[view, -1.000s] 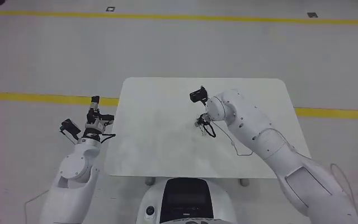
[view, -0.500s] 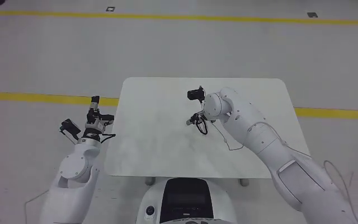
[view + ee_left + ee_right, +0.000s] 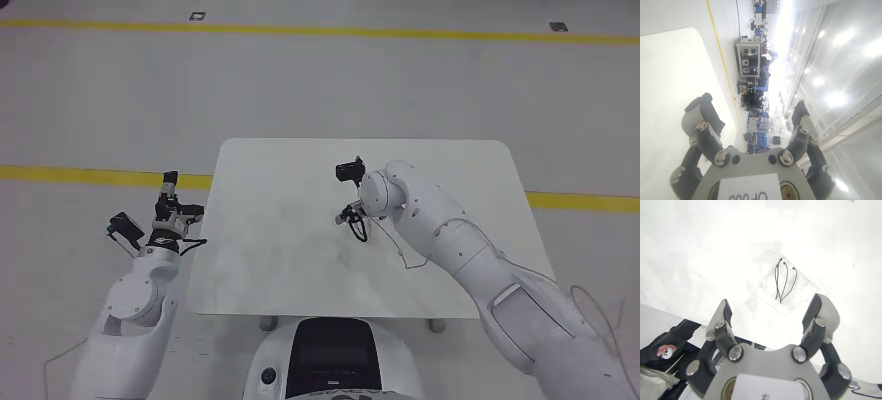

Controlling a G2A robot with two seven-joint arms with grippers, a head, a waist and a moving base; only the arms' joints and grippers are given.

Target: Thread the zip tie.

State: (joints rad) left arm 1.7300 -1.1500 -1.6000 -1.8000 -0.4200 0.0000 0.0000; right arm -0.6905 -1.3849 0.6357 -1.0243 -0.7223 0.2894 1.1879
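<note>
Several thin black zip ties [image 3: 784,281] lie together on a clear square sheet [image 3: 806,285] on the white table [image 3: 280,190]. My right gripper [image 3: 770,303] hangs open just above and short of the sheet, nothing between its ribbed pads [image 3: 810,308]. In the top view the right gripper [image 3: 352,216] is over the middle of the table. My left gripper [image 3: 168,196] is off the table's left edge, held up in the air. In its own wrist view the left gripper [image 3: 752,101] is open and empty.
The table's rounded corner [image 3: 694,34] lies beside the left gripper. A loose cable [image 3: 410,262] hangs along the right arm above the table. Yellow floor lines [image 3: 80,175] run past both sides of the table.
My right gripper has shifted a little to the left, toward the table's middle. The left arm has kept still.
</note>
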